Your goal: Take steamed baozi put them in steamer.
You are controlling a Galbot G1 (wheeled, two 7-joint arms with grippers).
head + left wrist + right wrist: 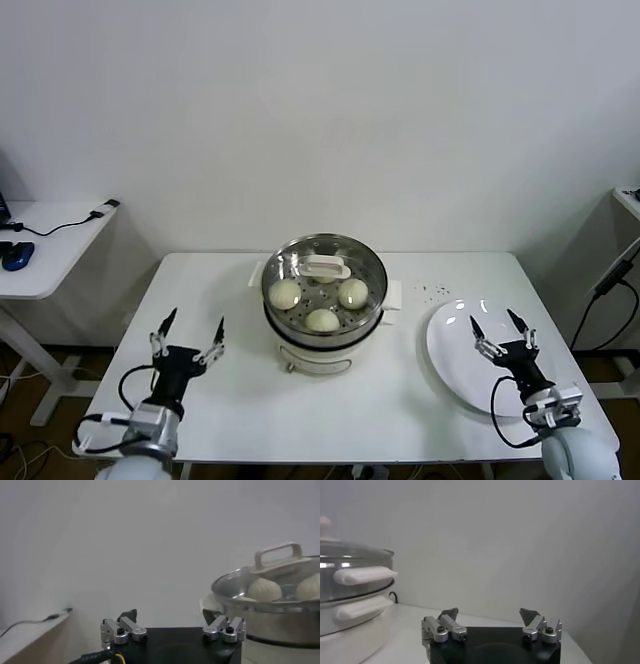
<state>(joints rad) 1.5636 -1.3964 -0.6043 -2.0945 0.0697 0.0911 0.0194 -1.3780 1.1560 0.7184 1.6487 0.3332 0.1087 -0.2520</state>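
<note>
From the head view you see the steamer (pixel 324 300) in the middle of the white table (pixel 240 410), with a glass lid (pixel 325 272) and its white handle on top. Through the lid you can count three baozi (pixel 322 320) on the perforated tray; a fourth may sit under the handle, but you cannot tell. Your left gripper (pixel 188 335) hangs over the table's near left part, its fingers spread wide and holding nothing; the steamer lies ahead of it and off to its right, well apart. Your right gripper (pixel 501 330) hovers over the white plate (pixel 450 360), fingers likewise spread and empty; the steamer is to its left, with bare table between. Some dark specks (pixel 433 292) dot the table just beyond the plate. A side desk (pixel 40 260) with a cable stands far off past the left gripper.

In the left wrist view you look past the left gripper (pixel 172 617), both fingertips parted with nothing between them. The steamer (pixel 280 622) stands ahead and to one side, the lid (pixel 270 582) on it, and two baozi (pixel 265 589) show through the glass.

In the right wrist view the right gripper (pixel 490 616) is spread open and empty. The steamer (pixel 350 600) sits off to its side, white side handles showing, lid in place.
</note>
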